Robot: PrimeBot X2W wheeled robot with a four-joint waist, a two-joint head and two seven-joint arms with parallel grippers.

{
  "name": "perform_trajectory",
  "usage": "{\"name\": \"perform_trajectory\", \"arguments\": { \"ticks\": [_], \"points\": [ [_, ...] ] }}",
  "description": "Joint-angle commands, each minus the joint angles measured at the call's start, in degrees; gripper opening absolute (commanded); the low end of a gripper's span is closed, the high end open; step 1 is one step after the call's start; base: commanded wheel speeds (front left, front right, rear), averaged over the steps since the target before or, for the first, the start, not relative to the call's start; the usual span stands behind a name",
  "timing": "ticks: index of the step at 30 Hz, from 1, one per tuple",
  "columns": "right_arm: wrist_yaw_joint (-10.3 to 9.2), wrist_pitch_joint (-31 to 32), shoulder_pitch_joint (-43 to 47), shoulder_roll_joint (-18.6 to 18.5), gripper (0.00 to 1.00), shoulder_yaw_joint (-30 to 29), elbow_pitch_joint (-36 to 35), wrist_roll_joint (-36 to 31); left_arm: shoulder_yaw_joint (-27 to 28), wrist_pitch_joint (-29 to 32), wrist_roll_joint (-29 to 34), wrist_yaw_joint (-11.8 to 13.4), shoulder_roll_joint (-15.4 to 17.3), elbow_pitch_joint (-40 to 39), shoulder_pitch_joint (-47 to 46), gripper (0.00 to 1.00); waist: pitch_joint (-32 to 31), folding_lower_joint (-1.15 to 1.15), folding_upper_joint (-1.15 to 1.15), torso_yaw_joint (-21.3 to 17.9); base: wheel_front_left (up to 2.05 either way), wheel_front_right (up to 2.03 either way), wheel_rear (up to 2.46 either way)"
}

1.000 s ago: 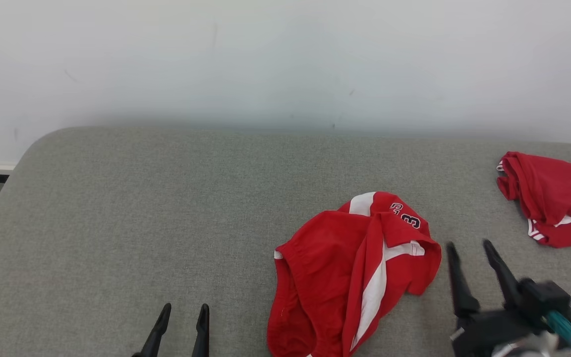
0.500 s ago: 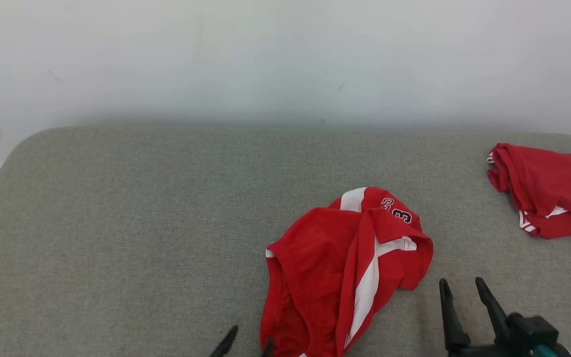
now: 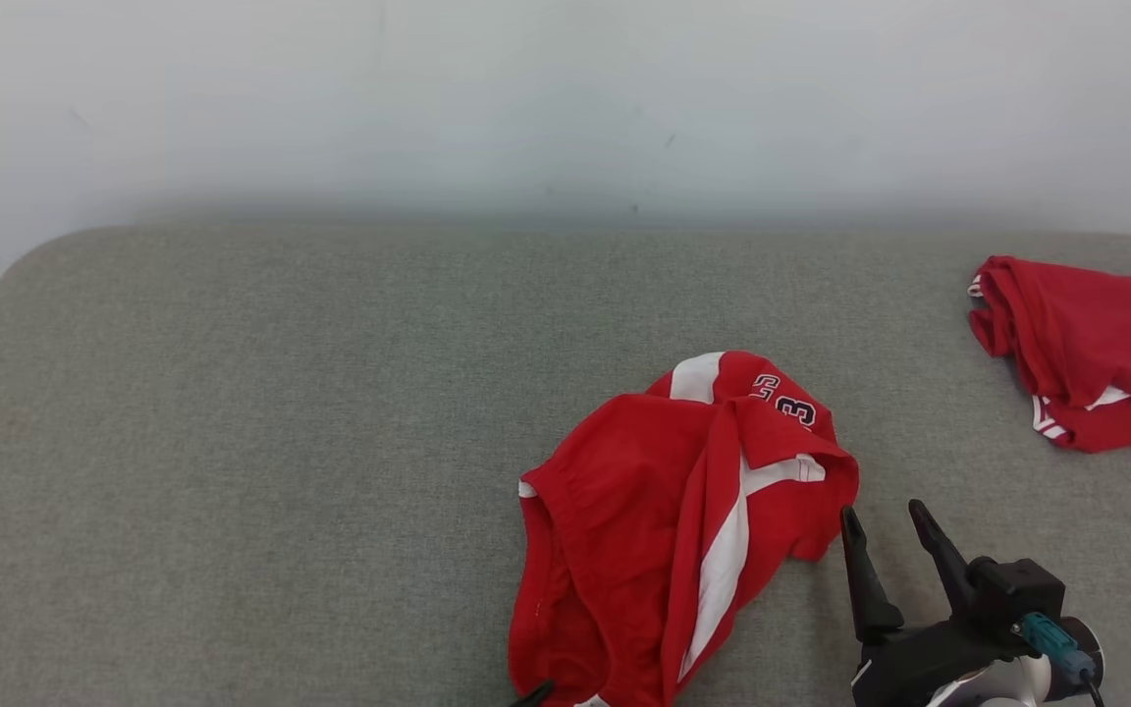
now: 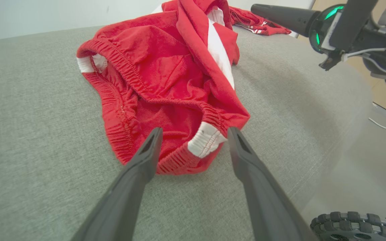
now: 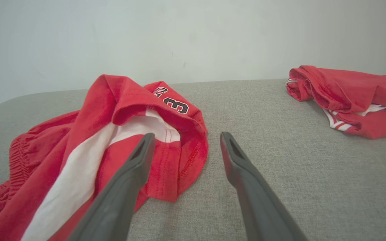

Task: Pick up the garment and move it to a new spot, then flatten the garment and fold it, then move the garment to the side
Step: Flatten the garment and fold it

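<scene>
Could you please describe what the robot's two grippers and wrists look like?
Right gripper: two long, tapered black fingers on a black body, with a teal connector and a pale wrist. Left gripper: matching dark grey fingers, each with a slotted recess near its tip.

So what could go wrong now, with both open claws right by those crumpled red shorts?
The left gripper straddles the waistband corner, so it may pinch one layer and lift the shorts lopsided. The right gripper sits beside the hem, over grey padding, and could close on nothing.
</scene>
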Motion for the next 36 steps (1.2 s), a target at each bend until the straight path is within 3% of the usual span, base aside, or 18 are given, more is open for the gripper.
{"name": "perform_trajectory", "arguments": {
  "ticks": [1,9,10,12,13,28,36],
  "points": [
    [0.05,-0.3,0.2,0.1,1.00,0.2,0.1,0.5,-0.6,-0.2,-0.5,0.1,0.3,0.6,-1.2,1.00,0.2,0.00,0.00,-0.5,0.00,0.00,0.00],
    [0.05,-0.3,0.0,0.1,1.00,0.1,-0.1,0.4,-5.5,-0.2,-3.0,0.1,1.1,5.2,-5.9,1.00,0.8,0.00,0.00,-3.4,0.00,0.00,0.00],
    [0.05,-0.3,0.0,0.2,1.00,0.0,-0.2,0.3,-5.9,-0.2,-3.5,0.1,1.1,5.9,-6.2,0.79,0.9,0.00,0.00,-3.7,0.00,0.00,0.00],
    [0.05,-0.3,0.0,0.2,1.00,-0.2,-0.4,0.2,-5.4,-0.2,-4.6,0.1,1.0,6.5,-7.1,0.12,1.1,0.00,0.00,-4.1,0.00,0.00,0.00],
    [0.05,-0.3,0.1,0.2,1.00,-0.4,-0.5,0.2,-4.8,-0.2,-5.3,0.1,0.8,6.5,-7.3,0.00,1.1,0.00,0.00,-4.1,0.00,0.00,0.00],
    [0.05,-0.3,2.0,0.9,1.00,-1.8,0.4,1.3,10.1,-0.2,-6.0,0.1,3.9,-1.0,0.0,0.00,0.1,0.00,0.00,1.0,0.00,0.00,0.00],
    [0.05,-0.3,2.0,0.4,1.00,1.4,2.4,2.8,10.1,-0.2,-6.2,0.1,1.8,1.2,2.6,0.00,-0.9,0.00,0.00,2.6,0.00,0.00,0.00]
  ]
}}
